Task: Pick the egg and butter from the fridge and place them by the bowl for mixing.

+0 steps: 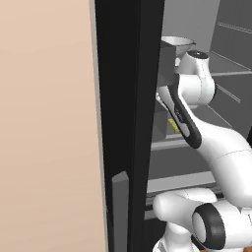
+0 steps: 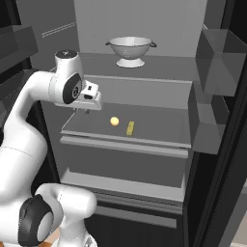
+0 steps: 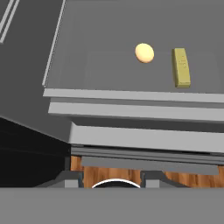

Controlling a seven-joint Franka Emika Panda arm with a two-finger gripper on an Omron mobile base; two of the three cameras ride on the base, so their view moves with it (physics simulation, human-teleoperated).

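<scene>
Fridge (image 2: 144,29), door open, grey interior.

Upper shelf (image 2: 164,65): one white footed colander (image 2: 130,50) with two handles, upright, near the middle.

Middle shelf (image 2: 159,126): one pale egg (image 2: 114,121) and one small yellow block of butter (image 2: 130,128), lying flat with its long side running front to back. Egg and butter sit just beside each other, apart, the egg to the left; only the egg stands back from the front lip.

Readable text: none on any surface.
Small yellow butter block (image 3: 181,67): faint embossed marks on top, too blurred to read.
Black fridge with grey shelves (image 2: 144,72): unmarked.
</scene>
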